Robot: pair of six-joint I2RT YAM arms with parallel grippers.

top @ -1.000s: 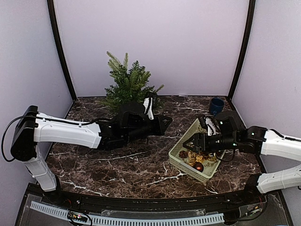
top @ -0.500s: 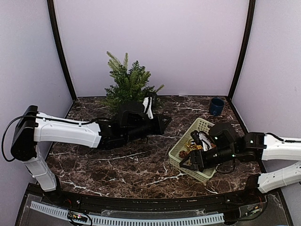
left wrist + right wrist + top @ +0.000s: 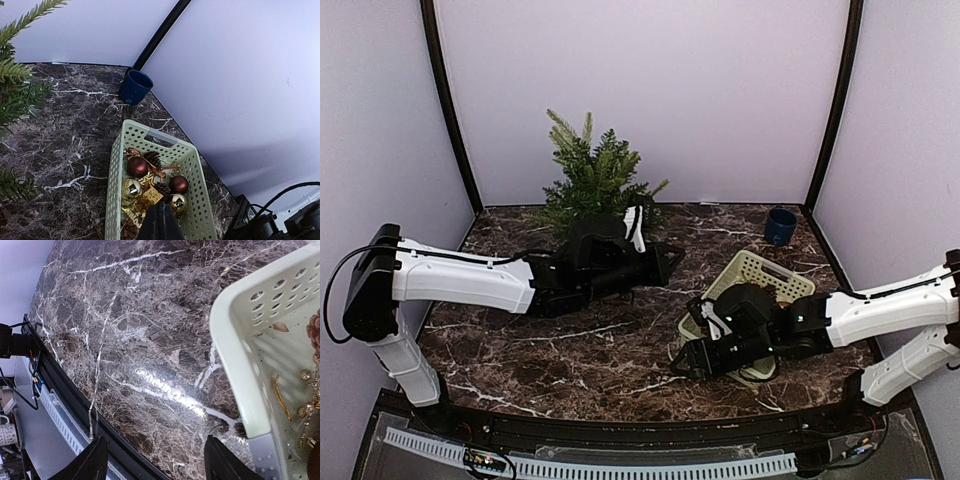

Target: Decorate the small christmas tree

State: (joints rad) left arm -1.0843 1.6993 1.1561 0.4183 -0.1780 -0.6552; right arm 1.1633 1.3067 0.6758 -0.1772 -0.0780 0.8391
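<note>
The small christmas tree (image 3: 592,180) stands at the back of the table; its branches show at the left edge of the left wrist view (image 3: 15,95). A pale green basket (image 3: 767,266) holds brown balls (image 3: 137,167), gold balls (image 3: 131,188) and pine cones (image 3: 151,159). My left gripper (image 3: 675,258) is shut and empty, in front of the tree and left of the basket (image 3: 117,165); its tip (image 3: 161,207) points at the ornaments. My right gripper (image 3: 678,365) is open and empty, low over the table by the basket's near left corner (image 3: 240,370); it also shows in the right wrist view (image 3: 156,440).
A blue cup (image 3: 781,225) stands at the back right corner, behind the basket; it shows in the left wrist view (image 3: 136,86) too. The table's front edge with a black rail (image 3: 65,405) runs close to my right gripper.
My right gripper has moved out from over the basket, leftward and toward the front edge, down toward the table. The left arm has hardly moved.
</note>
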